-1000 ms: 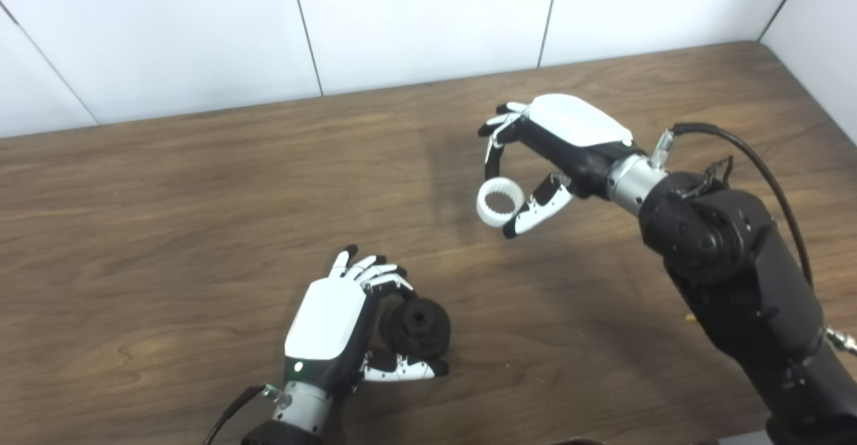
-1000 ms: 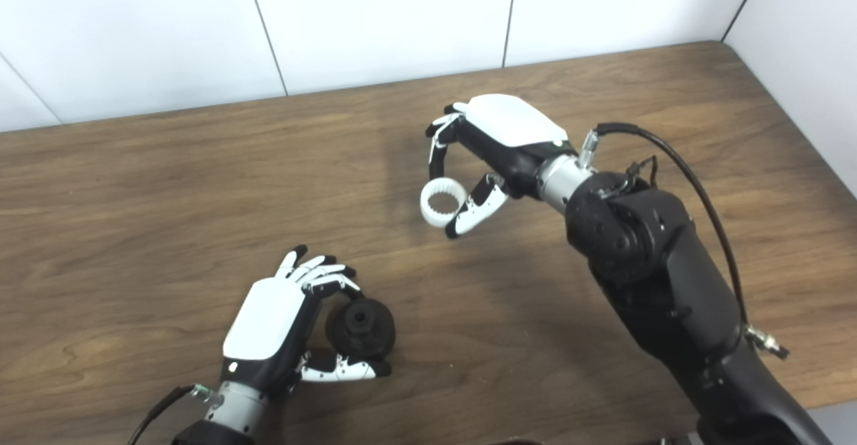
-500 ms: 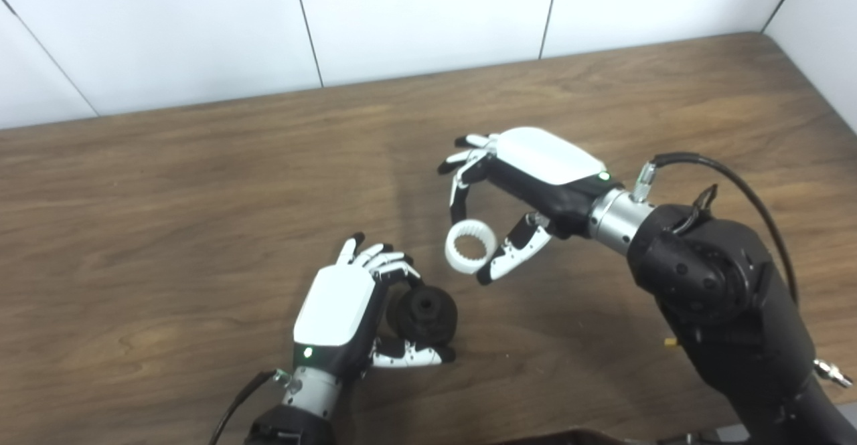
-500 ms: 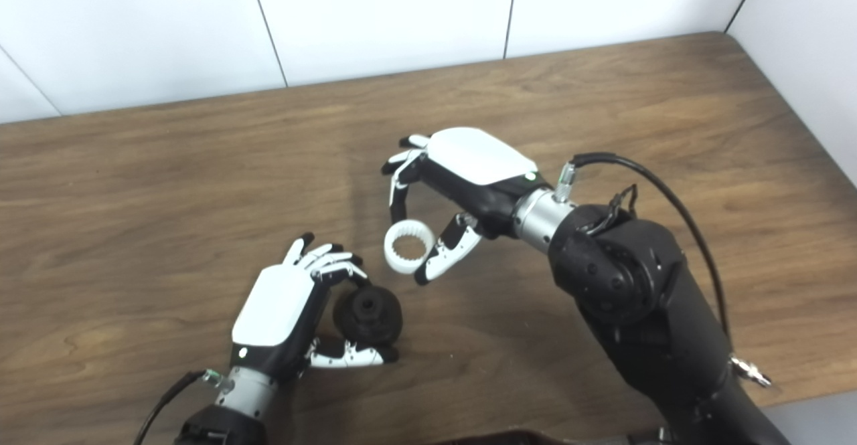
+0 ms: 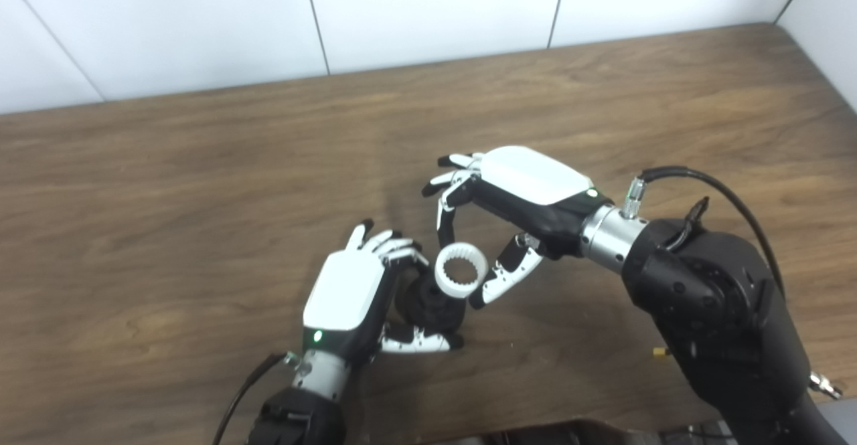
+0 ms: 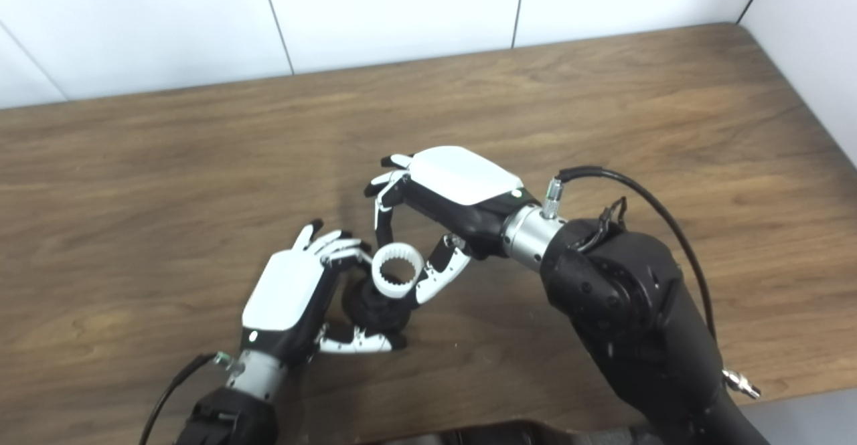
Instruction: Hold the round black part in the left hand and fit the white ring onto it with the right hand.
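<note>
Left hand (image 5: 345, 291) clamped on round black part (image 5: 428, 304), low over the worktop (image 5: 167, 184), hub facing up and toward right hand. Right hand (image 5: 519, 197) pinches white ring (image 5: 460, 270) between fingertip and thumb, ring just above and a little right of the part's hub, overlapping it; contact unclear. Ring bore roughly faces the hub, needs a short push down-left.
</note>
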You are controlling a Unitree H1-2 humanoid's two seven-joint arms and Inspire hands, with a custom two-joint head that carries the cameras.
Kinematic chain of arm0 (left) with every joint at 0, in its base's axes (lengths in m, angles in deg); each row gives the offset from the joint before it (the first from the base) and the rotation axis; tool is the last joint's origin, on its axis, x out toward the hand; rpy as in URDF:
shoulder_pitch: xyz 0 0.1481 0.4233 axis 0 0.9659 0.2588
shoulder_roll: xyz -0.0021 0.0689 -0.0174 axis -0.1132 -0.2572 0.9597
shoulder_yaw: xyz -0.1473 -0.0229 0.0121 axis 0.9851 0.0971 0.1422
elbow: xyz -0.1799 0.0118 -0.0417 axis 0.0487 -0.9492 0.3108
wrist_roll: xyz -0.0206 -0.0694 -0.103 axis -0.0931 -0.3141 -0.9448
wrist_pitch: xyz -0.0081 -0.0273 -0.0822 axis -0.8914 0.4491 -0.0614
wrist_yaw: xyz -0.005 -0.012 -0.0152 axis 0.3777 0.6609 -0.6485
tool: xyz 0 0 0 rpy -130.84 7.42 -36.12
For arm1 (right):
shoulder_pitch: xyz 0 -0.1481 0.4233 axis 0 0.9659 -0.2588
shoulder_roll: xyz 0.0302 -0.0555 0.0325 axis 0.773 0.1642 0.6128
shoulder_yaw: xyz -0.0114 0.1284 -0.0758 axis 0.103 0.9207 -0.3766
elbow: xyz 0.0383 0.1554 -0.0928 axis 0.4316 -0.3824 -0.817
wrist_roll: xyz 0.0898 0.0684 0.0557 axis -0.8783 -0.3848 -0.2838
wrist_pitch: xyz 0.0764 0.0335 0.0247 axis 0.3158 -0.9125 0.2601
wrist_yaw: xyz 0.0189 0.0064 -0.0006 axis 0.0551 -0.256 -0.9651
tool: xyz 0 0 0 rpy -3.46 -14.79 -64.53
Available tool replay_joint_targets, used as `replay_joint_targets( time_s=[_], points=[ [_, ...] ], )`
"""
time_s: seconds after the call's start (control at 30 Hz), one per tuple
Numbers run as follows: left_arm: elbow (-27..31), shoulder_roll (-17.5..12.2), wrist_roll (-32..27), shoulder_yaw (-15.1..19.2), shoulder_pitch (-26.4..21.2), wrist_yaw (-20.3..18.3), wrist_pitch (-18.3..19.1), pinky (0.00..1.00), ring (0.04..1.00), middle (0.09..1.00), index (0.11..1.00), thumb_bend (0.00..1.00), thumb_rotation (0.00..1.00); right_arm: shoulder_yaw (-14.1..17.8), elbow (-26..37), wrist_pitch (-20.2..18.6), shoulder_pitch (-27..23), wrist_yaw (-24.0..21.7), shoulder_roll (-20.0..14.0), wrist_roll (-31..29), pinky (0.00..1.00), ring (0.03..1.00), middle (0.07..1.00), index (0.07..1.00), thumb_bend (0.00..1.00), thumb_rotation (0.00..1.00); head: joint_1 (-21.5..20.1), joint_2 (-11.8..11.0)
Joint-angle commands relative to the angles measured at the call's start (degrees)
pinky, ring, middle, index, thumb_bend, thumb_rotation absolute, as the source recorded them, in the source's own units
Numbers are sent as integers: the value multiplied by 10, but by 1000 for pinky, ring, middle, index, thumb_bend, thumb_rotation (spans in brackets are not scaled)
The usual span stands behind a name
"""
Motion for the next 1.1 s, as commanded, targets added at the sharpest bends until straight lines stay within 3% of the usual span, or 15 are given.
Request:
replay_joint_targets(
  time_s=[0.0,0.63,1.07],
  points=[
    [2,2,12,-2,-4,-6,7,999,872,777,484,522,57,2,7,18,-6,13,6,-2,983,965,853,483,525,141,0,1],
    [13,9,22,-6,-5,-13,11,999,873,773,485,522,56,5,-44,62,16,58,18,-4,989,976,854,483,525,137,3,7],
    [17,14,24,-9,-7,-17,16,1000,879,776,484,523,55,5,-52,63,16,66,20,-8,992,978,852,484,525,138,7,14]
  ],
)
